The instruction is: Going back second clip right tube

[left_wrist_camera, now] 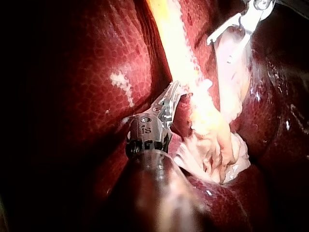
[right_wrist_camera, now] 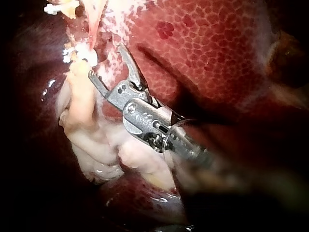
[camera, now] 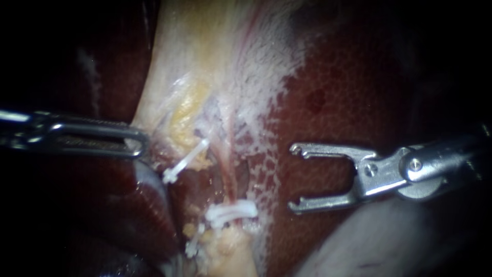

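Right instrument (camera: 293,178) is hovering over liver (camera: 348,92), jaws spread and empty, beside clip (camera: 230,213); left instrument (camera: 143,141) is pinching pale tissue (camera: 169,102).

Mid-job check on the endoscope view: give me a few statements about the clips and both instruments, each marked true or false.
1. A white clip sits across a tube. True.
2. The right instrument has its jaws shut on that clip. False: they are open and empty over the liver, apart from it.
3. The left instrument has its tip at the edge of the pale tissue. True.
4. Only one clip shows. False: a second clip lies nearer the left instrument.
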Tool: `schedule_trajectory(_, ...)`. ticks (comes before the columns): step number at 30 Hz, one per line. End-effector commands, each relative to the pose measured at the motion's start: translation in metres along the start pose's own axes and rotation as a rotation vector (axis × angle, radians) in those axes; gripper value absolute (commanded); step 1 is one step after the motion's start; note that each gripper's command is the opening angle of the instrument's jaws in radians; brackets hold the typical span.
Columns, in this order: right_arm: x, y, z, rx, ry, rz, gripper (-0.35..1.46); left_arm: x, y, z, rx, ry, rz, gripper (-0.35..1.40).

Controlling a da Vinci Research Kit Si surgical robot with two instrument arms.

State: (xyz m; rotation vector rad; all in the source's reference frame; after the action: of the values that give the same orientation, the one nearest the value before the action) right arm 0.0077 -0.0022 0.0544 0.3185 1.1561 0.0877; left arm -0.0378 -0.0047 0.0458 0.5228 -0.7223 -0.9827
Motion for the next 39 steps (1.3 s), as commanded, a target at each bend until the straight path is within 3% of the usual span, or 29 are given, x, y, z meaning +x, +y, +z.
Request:
schedule_trajectory(1,0.0,0.0,0.0,0.0,0.0,-0.001,0.6,0.0001,0.0,0.0002,0.002,0.002,0.001,-0.35)
schedule_trajectory(20,-0.0002,-0.0001,-0.0003,0.001,0.0,-0.007,0.6,0.0006,-0.0006,0.0029,0.01,0.021,0.007,-0.35)
schedule_trajectory(39,-0.0003,-0.0001,-0.0005,0.006,0.001,-0.008,0.6,0.0009,-0.0008,0.0036,0.011,0.028,0.009,-0.35)
